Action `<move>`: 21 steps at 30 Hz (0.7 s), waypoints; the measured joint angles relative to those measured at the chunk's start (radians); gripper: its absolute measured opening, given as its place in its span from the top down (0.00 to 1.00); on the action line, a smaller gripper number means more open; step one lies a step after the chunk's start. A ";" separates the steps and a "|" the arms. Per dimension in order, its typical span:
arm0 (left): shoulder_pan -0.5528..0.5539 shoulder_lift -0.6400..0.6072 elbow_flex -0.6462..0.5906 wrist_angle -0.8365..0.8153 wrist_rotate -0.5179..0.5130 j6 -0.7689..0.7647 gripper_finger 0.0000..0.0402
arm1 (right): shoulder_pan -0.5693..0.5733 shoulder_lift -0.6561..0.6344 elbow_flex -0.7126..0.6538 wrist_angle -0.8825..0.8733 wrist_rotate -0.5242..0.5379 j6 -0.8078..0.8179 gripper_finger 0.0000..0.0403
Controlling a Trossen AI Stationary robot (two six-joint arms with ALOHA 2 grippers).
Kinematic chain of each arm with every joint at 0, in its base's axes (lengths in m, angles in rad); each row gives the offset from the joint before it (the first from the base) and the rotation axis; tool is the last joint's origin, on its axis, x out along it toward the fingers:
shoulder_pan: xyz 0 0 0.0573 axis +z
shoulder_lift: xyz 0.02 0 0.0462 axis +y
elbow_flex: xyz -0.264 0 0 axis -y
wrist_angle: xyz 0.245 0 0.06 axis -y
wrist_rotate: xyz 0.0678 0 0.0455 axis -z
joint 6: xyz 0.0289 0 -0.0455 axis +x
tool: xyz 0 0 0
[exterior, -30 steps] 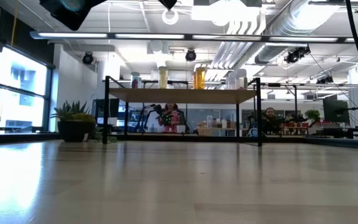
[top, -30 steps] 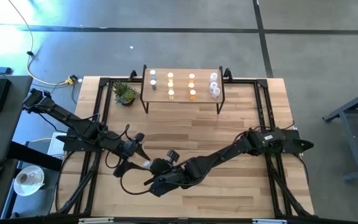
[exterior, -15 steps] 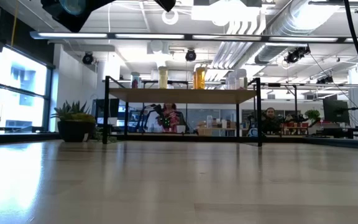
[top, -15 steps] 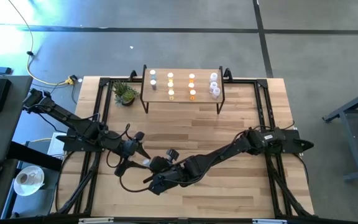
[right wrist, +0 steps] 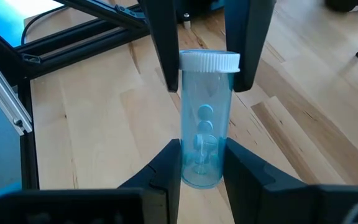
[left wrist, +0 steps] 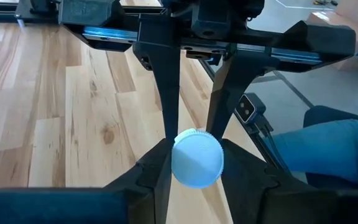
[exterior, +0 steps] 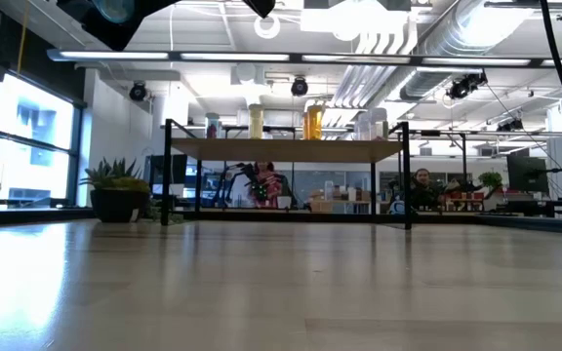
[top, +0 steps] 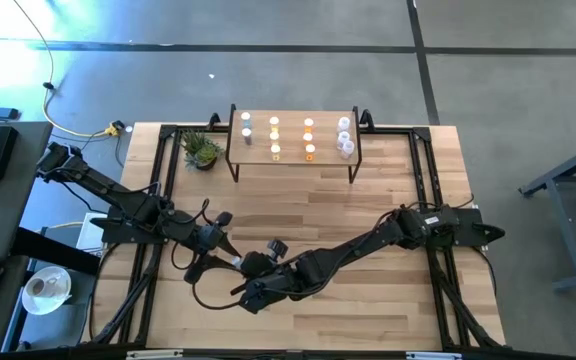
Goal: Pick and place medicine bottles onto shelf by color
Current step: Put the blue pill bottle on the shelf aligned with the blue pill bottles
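A pale blue medicine bottle with a white cap is held in the air between my two grippers, over the near middle of the table. My left gripper is shut on its cap end. My right gripper is shut on its bottom end. The two grippers face each other. The shelf stands at the far edge of the table. It carries pale blue, yellow, orange and clear bottles in columns. My left gripper pinches the white cap's rim between its two fingers, coming about level from the table's left. The cap's top faces its wrist camera. The bottle is clear of the table. My right gripper pinches the bottle's bottom end between its two fingers, coming from the table's right. The bottle runs on along the fingers, cap end away. It is lifted clear of the table.
A small green potted plant stands left of the shelf at the far edge. The low view shows the shelf on thin black legs and bare tabletop in front of it. A person's blue-clad leg shows beyond the table.
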 joint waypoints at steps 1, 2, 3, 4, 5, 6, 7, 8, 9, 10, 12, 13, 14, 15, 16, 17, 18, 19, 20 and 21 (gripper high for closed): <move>0.000 0.000 0.000 0.000 0.000 0.000 0.74 | 0.000 0.000 0.000 0.000 0.000 0.000 0.79; 0.000 0.000 0.000 0.000 0.000 0.000 0.74 | 0.000 0.000 0.000 0.000 -0.001 -0.001 0.79; 0.000 0.000 0.000 0.000 0.000 0.000 0.74 | 0.000 0.000 0.000 0.000 -0.001 -0.002 0.79; 0.000 0.000 0.000 0.000 0.000 0.000 0.74 | 0.000 0.000 0.000 0.000 -0.001 -0.002 0.78; 0.000 0.000 0.000 0.000 0.000 0.000 0.73 | 0.000 0.000 0.000 0.000 -0.001 -0.001 0.77; 0.000 0.000 0.000 0.000 0.000 0.000 0.72 | 0.000 0.000 0.000 0.000 -0.001 -0.002 0.76; 0.000 0.000 0.000 0.000 0.000 0.000 0.71 | 0.000 0.000 0.000 0.000 -0.002 -0.002 0.74; 0.000 0.000 0.000 0.000 0.000 0.000 0.71 | -0.003 0.000 0.000 0.000 -0.002 -0.002 0.72; 0.000 0.000 0.000 0.000 0.000 0.000 0.71 | -0.004 0.000 0.000 -0.001 -0.002 -0.002 0.70; 0.000 0.000 0.000 0.000 0.001 0.000 0.71 | -0.004 0.000 0.000 -0.001 -0.002 -0.002 0.67; 0.000 0.000 0.000 -0.003 0.001 0.000 0.71 | -0.007 0.000 0.000 -0.002 -0.002 -0.011 0.63; 0.000 0.000 0.000 -0.008 0.001 0.000 0.71 | -0.010 0.000 0.000 -0.002 -0.007 -0.022 0.61; 0.001 0.000 0.000 -0.014 0.001 -0.001 0.72 | -0.011 -0.003 0.000 -0.003 -0.018 -0.031 0.59; 0.004 0.000 0.000 -0.022 0.000 -0.001 0.72 | -0.014 -0.008 0.000 -0.011 -0.032 -0.047 0.58; 0.007 0.000 -0.001 -0.026 -0.004 -0.007 0.72 | -0.017 -0.013 0.000 -0.013 -0.039 -0.052 0.57; 0.011 0.000 -0.001 -0.029 -0.012 -0.015 0.72 | -0.018 -0.021 0.000 -0.008 -0.042 -0.053 0.56; 0.016 0.000 -0.001 -0.035 -0.019 -0.024 0.72 | -0.019 -0.029 0.000 -0.012 -0.038 -0.054 0.56; 0.022 0.000 -0.001 -0.042 -0.022 -0.027 0.72 | -0.021 -0.036 0.001 -0.012 -0.027 -0.060 0.55; 0.028 0.000 -0.001 -0.049 -0.023 -0.027 0.72 | -0.022 -0.043 0.001 -0.013 -0.016 -0.072 0.55; 0.035 0.000 -0.001 -0.056 -0.024 -0.027 0.72 | -0.023 -0.048 0.001 -0.017 -0.004 -0.084 0.55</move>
